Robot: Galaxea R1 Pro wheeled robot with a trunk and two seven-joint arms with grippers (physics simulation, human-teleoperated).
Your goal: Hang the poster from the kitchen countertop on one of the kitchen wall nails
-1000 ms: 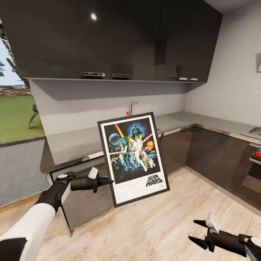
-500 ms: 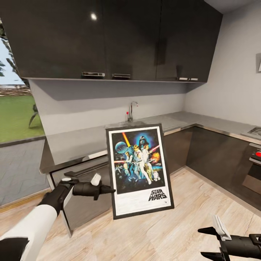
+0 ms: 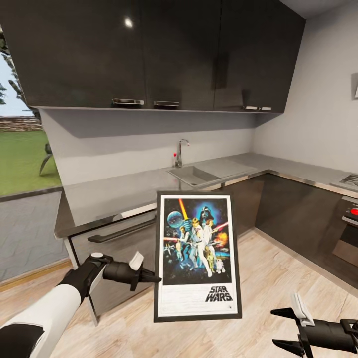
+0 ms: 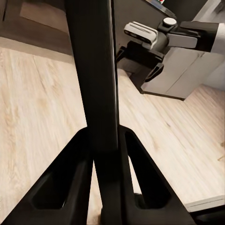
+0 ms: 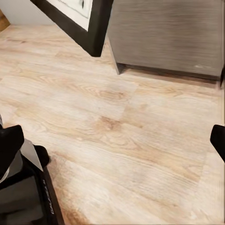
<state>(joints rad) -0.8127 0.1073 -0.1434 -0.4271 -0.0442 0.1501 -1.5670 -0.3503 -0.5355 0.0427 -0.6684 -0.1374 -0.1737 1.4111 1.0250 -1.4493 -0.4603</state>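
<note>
The poster (image 3: 198, 256), black-framed with the STAR WARS logo at its bottom, hangs upright in the air in front of the kitchen countertop (image 3: 114, 191). My left gripper (image 3: 154, 279) is shut on its left edge. In the left wrist view that frame edge (image 4: 96, 93) runs as a dark bar between the two fingers of the left gripper (image 4: 104, 140). My right gripper (image 3: 281, 328) is open low at the right, below the poster and apart from it. In the right wrist view a poster corner (image 5: 89, 23) shows above the open right gripper (image 5: 112, 145). The wall nails are out of view.
The grey sink (image 3: 191, 174) and chrome tap (image 3: 181, 149) sit in the countertop behind the poster. Dark upper cabinets (image 3: 149, 54) hang overhead. An oven front (image 3: 348, 231) stands at the right, a big window (image 3: 22, 144) at the left. Wooden floor (image 5: 122, 126) lies underneath.
The poster has come down and to the right, turned more upright, and uncovered the sink. My left gripper dropped with it. The right gripper shifted slightly right and lower.
</note>
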